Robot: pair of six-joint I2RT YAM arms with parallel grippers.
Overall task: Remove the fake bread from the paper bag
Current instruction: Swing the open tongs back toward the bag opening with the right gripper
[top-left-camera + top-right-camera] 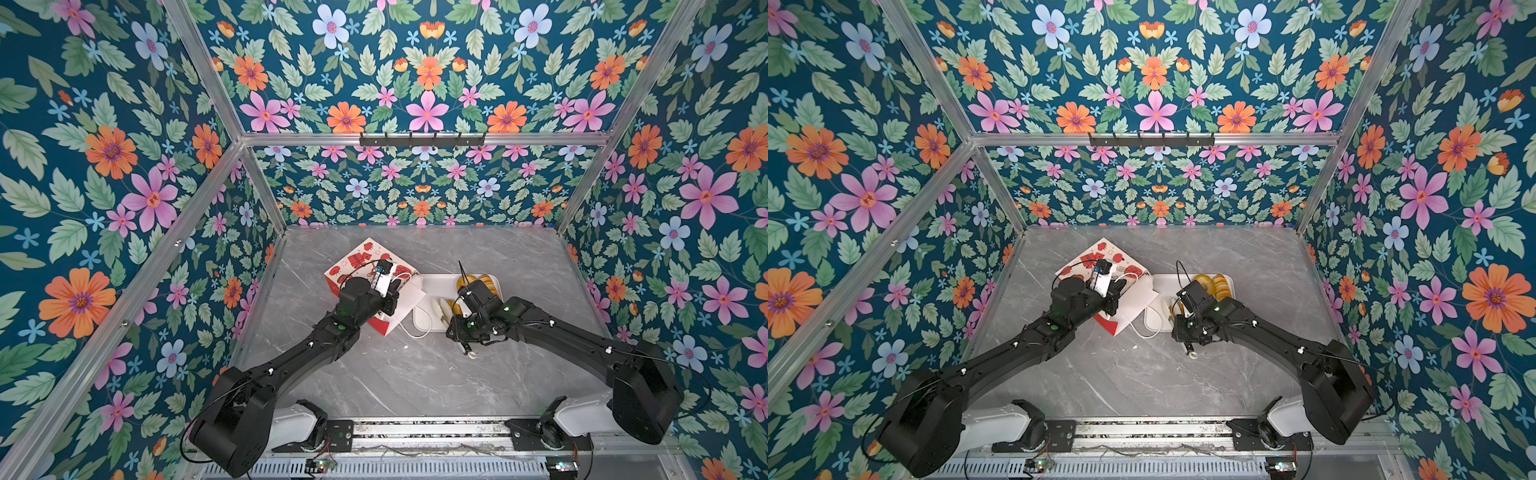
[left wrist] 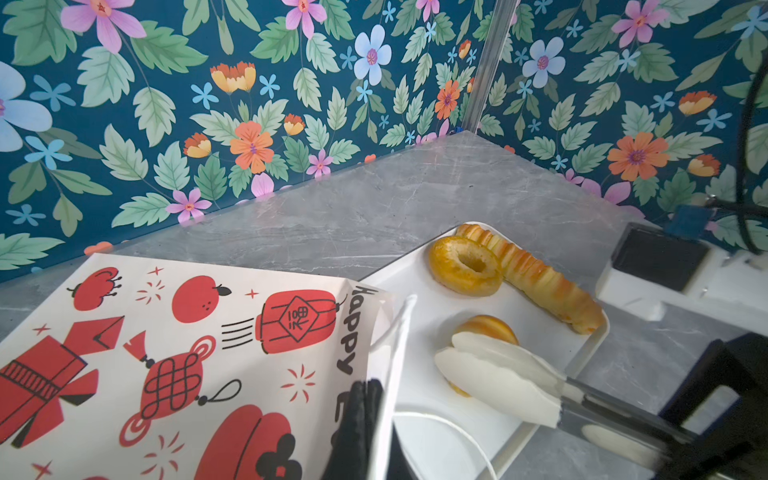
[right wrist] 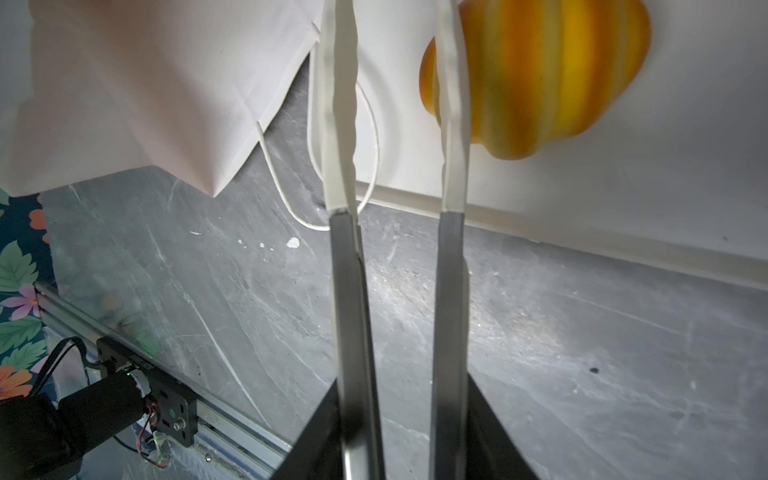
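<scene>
Basically, key relation: paper bag (image 2: 208, 353) lies on its side on worktop (image 1: 415, 374). Its long axis runs far-left to near-right in both top views, w/ the white mouth facing the tray (image 2: 536, 349). That mouth sits just left of right claw (image 3: 395, 83), but L arm is the nearer one for any reach inside. L arm is busy: left claw (image 2: 365, 390) is pressed together on the bag's upper mouth edge, prob to prop it open. Right claw holds long white-tipped tongs, arms apart w/ nothing btwn them. Ridged bun (image 3: 552, 70) rests on the tray just beside one tong arm, outside the gap.

Visible fake bread (image 1: 1219, 286): 3 pcs, all on tray. Ring donut (image 2: 464, 266) touches long twisted stick (image 2: 544, 286) at the far end, w/ the bun apart from them. All are glossy golden-yellow w/ orange shading, hard-looking plastic. Bag interior is hidden, so can't tell if more pcs are left. If so, the next reach prob goes leftward along the bag's axis.
</scene>
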